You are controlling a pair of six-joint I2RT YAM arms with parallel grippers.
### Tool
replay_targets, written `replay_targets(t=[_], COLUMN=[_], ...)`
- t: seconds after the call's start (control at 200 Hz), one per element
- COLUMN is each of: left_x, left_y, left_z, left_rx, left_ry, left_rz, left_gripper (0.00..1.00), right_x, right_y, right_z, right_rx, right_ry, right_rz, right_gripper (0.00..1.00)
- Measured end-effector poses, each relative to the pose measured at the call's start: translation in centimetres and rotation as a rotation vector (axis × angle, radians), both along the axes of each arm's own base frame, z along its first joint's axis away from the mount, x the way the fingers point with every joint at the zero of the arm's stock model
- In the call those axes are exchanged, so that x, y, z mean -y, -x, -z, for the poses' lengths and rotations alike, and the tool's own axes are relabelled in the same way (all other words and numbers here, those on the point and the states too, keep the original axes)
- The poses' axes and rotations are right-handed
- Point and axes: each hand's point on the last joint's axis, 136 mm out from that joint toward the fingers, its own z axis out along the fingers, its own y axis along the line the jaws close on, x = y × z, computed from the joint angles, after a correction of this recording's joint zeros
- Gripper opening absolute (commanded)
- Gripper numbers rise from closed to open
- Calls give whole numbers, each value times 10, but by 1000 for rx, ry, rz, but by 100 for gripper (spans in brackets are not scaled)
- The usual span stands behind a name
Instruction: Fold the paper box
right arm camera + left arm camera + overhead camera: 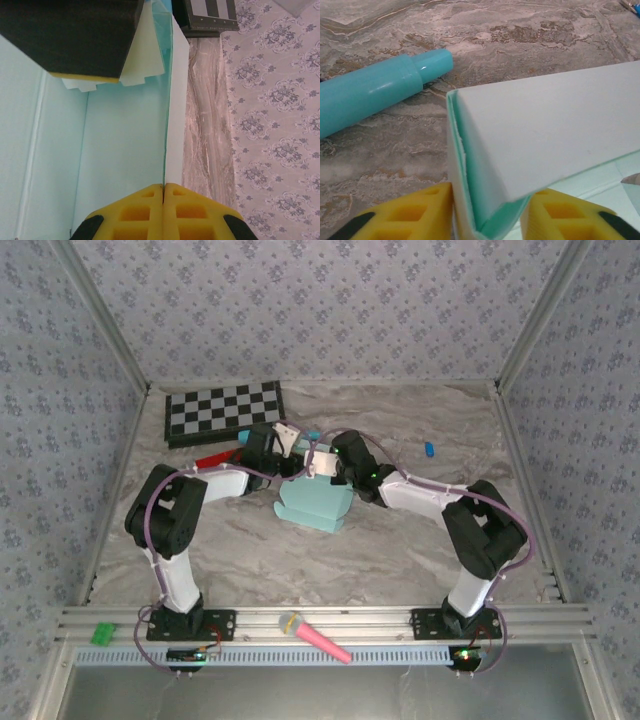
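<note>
Surface (400, 560): grey-brown marble pattern, walled on three sides.
Walls (320, 310): pale wallpaper with a repeating floral motif.
Checkerboard (224, 410): black and white, lying flat at the far left.
Red object (218, 457): slim, just in front of the checkerboard, partly hidden.
Teal marker (375, 90): lying on its side on the surface.
Small blue object (429, 449): alone, right of centre; too small to identify.
Pink stick (318, 638): yellow-headed, lying slanted on the near rail (400, 620).
Green block (103, 634): at the rail's left end.
</note>
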Motion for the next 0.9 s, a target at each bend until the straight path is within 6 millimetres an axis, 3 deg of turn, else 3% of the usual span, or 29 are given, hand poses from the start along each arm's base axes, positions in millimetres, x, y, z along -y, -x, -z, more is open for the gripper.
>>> replay_targets(t=[0.195, 0.285, 0.385, 0.5, 0.64, 0.83, 0.899], left_x=[-2, -4, -5, -5, -3, -6, -7], left_y=[-2, -4, -6, -6, -5, -8, -9], left_z=[1, 1, 1, 2, 2, 2, 2], left_rx=[1, 8, 10, 10, 13, 26, 36], left_ry=[-7, -11, -14, -15, -12, -30, -42], left_rz=[-15, -23, -31, -30, -27, -39, -46], left_gripper=[26, 15, 15, 23, 25, 10, 3], right_x=[0, 1, 0, -1, 0, 0, -1], right_y=[-1, -1, -2, -3, -2, -2, -3], right_z=[0, 0, -3, -4, 0, 0, -2], right_rx=[-3, -5, -1, -1, -14, -19, -17], right_ry=[2, 3, -4, -7, -4, -11, -19], right_rz=[2, 8, 11, 12, 17, 23, 26], right_gripper=[0, 0, 0, 0, 0, 0, 7])
